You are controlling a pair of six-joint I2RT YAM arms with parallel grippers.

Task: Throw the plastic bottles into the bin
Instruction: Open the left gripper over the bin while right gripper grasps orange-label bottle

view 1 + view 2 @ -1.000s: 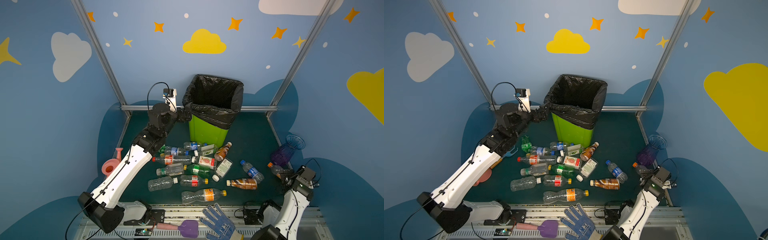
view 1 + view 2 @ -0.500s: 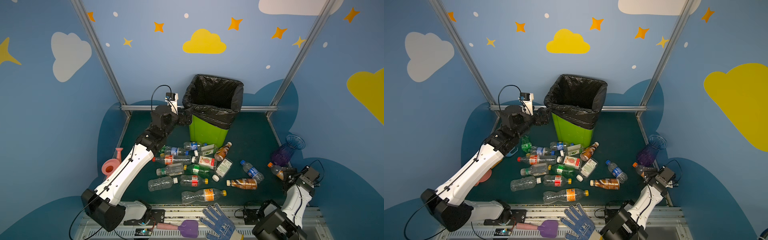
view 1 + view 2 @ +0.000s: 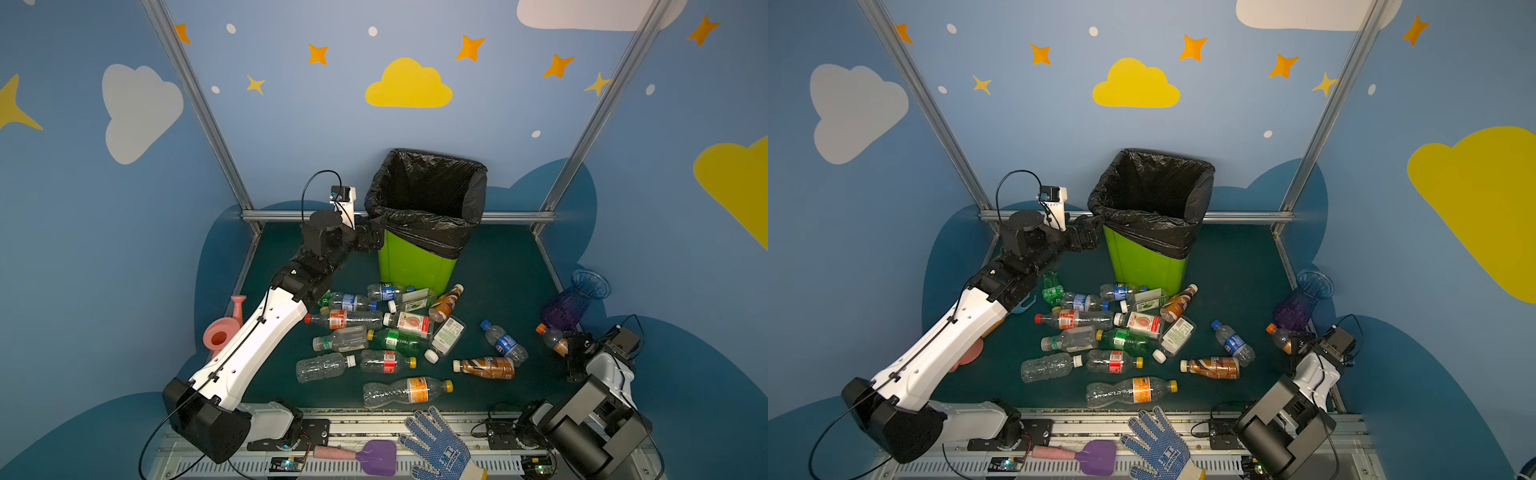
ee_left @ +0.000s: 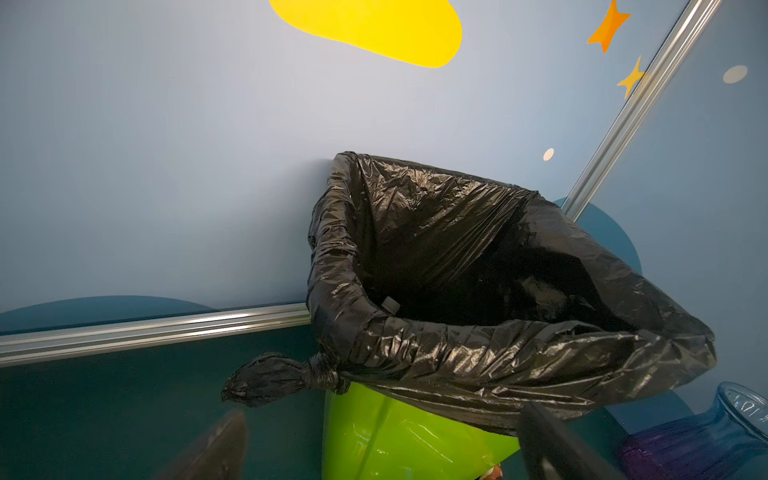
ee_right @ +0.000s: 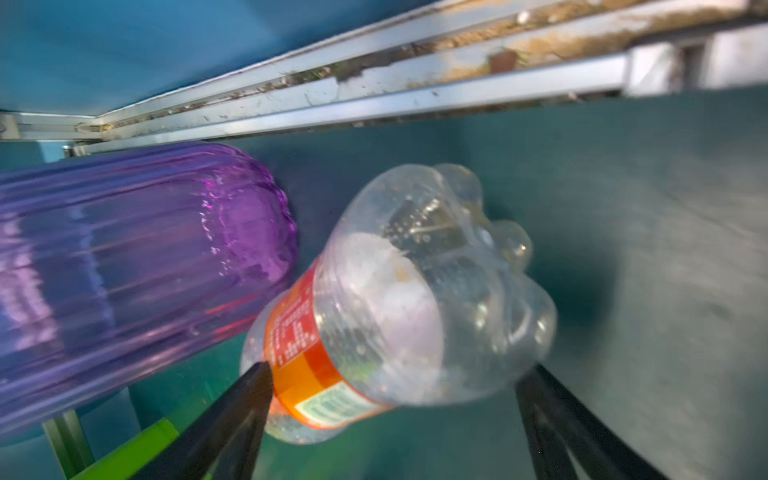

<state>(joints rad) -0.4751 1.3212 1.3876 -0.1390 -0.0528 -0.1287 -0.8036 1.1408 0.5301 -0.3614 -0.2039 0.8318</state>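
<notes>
The tall lime-green rectangular plastic bin (image 3: pixel 415 268) (image 3: pixel 1142 264) (image 4: pixel 395 436), lined with a crinkly black bag (image 3: pixel 428 232) folded over its rim, stands upright at the back of the dark green tabletop (image 3: pixel 498 270). Most of the small plastic drink bottles (image 3: pixel 395 338) (image 3: pixel 1125 338) lie on their sides in a loose heap directly in front of the bin. They are clear, green and brown, with coloured labels and caps, and the nearest ones reach its base. In the left wrist view a small grey cap (image 4: pixel 390 305) shows inside the bin, low against the bag.

The left claw (image 3: pixel 368 239) (image 3: pixel 1086 237) (image 4: pixel 382 413) hangs just beside the bin's left wall, level with the folded-over bag. It is released, its fingers spread wide with nothing between them.

Well to the right of the bin and nearer the front, a clear plastic bottle with an orange label and orange cap (image 3: pixel 552 338) (image 3: pixel 1279 337) (image 5: pixel 395 299) lies on the tabletop. It rests against a translucent blue-purple ribbed vase (image 3: pixel 575 299) (image 3: pixel 1304 297) (image 5: pixel 124 257). The right claw (image 3: pixel 577 353) (image 3: pixel 1299 343) (image 5: pixel 397 372) straddles this bottle. One fingertip (image 5: pixel 257 374) meets the orange label and the other sits by the clear base end. Whether the claw is actually clamping the bottle I cannot tell.

A pink plastic watering can (image 3: pixel 222 334) sits well to the left of the bin, beyond the left arm.
</notes>
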